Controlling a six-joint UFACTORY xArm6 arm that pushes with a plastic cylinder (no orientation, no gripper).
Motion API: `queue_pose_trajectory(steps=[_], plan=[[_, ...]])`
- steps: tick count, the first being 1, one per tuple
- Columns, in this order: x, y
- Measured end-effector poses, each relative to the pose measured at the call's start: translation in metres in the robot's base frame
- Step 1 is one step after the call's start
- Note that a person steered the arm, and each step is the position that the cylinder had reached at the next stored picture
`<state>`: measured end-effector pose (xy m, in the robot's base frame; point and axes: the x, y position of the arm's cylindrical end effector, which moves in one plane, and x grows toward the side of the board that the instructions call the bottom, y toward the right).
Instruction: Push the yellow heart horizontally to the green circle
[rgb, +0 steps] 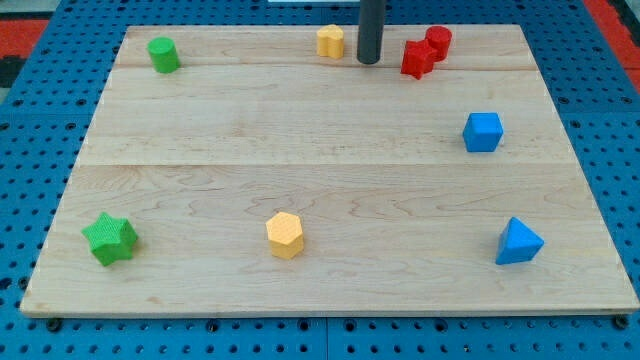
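Observation:
The yellow heart (330, 41) sits near the view's top edge, a little right of centre. The green circle (163, 54) stands at the top left, far to the heart's left and about level with it. My tip (369, 61) rests on the board just right of the yellow heart, with a small gap between them. The dark rod rises out of the view's top.
A red star (416, 59) and a red circle (438, 41) sit close to the tip's right. A blue cube (482, 132) is at the right. A blue triangle (518, 242), a yellow hexagon (285, 235) and a green star (110, 238) lie along the bottom.

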<state>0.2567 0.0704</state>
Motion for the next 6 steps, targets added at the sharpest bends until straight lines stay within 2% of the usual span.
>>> queue_pose_trajectory(steps=[2,4,5,6], plan=[[-0.008,-0.015],[-0.046,-0.027],[-0.05,-0.084],[-0.031,-0.162]])
